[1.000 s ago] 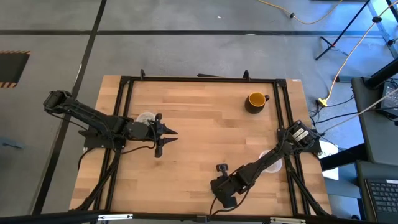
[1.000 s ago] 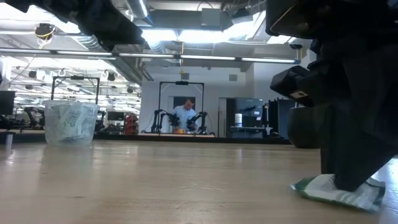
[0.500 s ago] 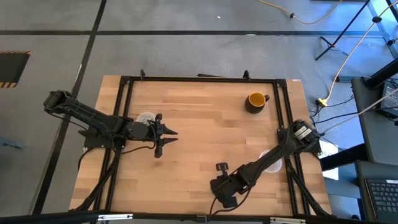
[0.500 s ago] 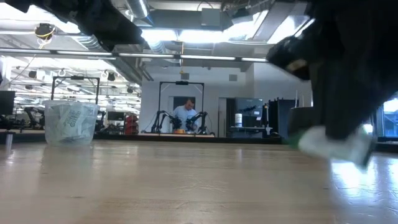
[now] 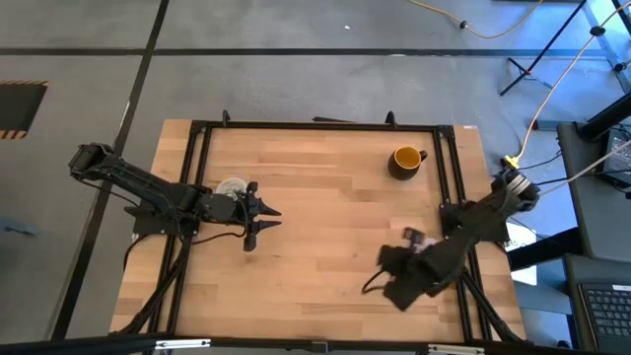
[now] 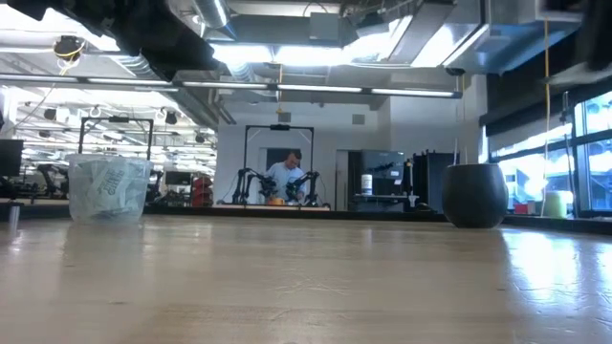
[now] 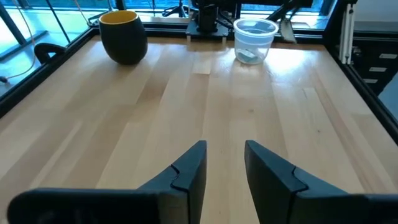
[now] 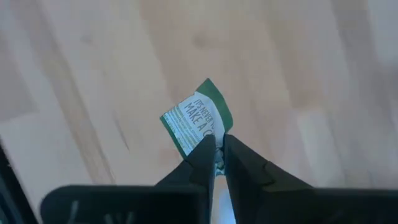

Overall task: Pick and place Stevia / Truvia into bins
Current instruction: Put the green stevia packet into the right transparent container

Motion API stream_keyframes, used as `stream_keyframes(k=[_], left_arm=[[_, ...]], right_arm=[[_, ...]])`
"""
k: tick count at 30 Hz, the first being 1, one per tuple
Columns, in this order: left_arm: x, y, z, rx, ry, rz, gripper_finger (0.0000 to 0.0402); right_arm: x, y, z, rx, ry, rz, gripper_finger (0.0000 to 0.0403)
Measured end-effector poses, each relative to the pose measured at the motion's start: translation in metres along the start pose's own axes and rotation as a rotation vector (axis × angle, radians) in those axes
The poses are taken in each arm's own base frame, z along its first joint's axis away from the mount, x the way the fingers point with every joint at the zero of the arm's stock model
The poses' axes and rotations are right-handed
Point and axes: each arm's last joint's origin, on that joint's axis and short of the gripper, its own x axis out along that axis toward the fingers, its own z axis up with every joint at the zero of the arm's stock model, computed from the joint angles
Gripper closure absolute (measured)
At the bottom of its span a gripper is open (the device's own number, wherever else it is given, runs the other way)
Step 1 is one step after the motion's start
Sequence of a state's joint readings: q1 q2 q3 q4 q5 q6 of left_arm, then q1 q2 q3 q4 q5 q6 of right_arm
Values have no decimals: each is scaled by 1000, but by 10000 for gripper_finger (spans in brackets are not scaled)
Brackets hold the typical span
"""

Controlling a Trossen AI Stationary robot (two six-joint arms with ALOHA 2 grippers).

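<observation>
My right gripper [image 8: 216, 144] is shut on one green and white Stevia packet [image 8: 196, 118], above the wood near the table's right edge; in the high view it shows blurred [image 5: 409, 237]. The right clear cup [image 7: 254, 40] stands near the far end of the left wrist view with a packet inside; in the high view my right arm covers it. The left clear cup [image 6: 108, 188] [image 5: 230, 186], full of packets, stands on its base by my left arm. My left gripper [image 7: 224, 168] is open, hovering over bare wood at the table's left middle [image 5: 262, 219]. My right gripper pinches the packet between its two fingers at one end [image 8: 210, 133], coming from above and pointing down. The rest of the packet sticks out past the fingertips [image 8: 205, 146]. It is lifted clear of the table.
A yellow-orange mug with a dark outside [image 5: 405, 160] stands near the table's far right corner, also seen in the low view [image 6: 473, 195]. A black frame [image 5: 315, 125] rims the table. Bare wood lies between the two arms. A person stands far off in the room [image 6: 285, 175].
My right gripper, shut on the packet, has risen from the table's near middle and swung toward the right edge and the right cup. The packet lay on the wood under the fingers a second ago; it is now lifted clear and has left the low view.
</observation>
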State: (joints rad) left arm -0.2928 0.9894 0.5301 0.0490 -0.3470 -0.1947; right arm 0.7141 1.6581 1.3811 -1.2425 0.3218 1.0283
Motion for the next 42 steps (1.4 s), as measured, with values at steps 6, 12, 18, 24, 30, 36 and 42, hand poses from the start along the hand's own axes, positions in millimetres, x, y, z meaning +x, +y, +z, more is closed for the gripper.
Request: stream_keyframes(k=[6, 12, 18, 24, 30, 36, 42], left_arm=[[0, 0, 0, 1, 5, -5, 295], [0, 0, -3, 9, 28, 0, 299], [0, 0, -3, 10, 29, 0, 296], [0, 0, -3, 10, 29, 0, 297], [0, 0, -3, 10, 29, 1, 298], [0, 0, -3, 10, 29, 1, 295], [0, 0, -2, 8, 24, 0, 299]], right_arm=[[-31, -16, -42, 236, 37, -117, 365], [-30, -16, -68, 336, 27, -193, 365], [-6, -23, -87, 407, 125, -300, 365], [12, -33, -96, 439, 141, -294, 365], [35, -40, -107, 469, 146, -192, 365], [46, -44, -112, 467, 150, -196, 365], [44, -43, -111, 470, 150, -185, 365]])
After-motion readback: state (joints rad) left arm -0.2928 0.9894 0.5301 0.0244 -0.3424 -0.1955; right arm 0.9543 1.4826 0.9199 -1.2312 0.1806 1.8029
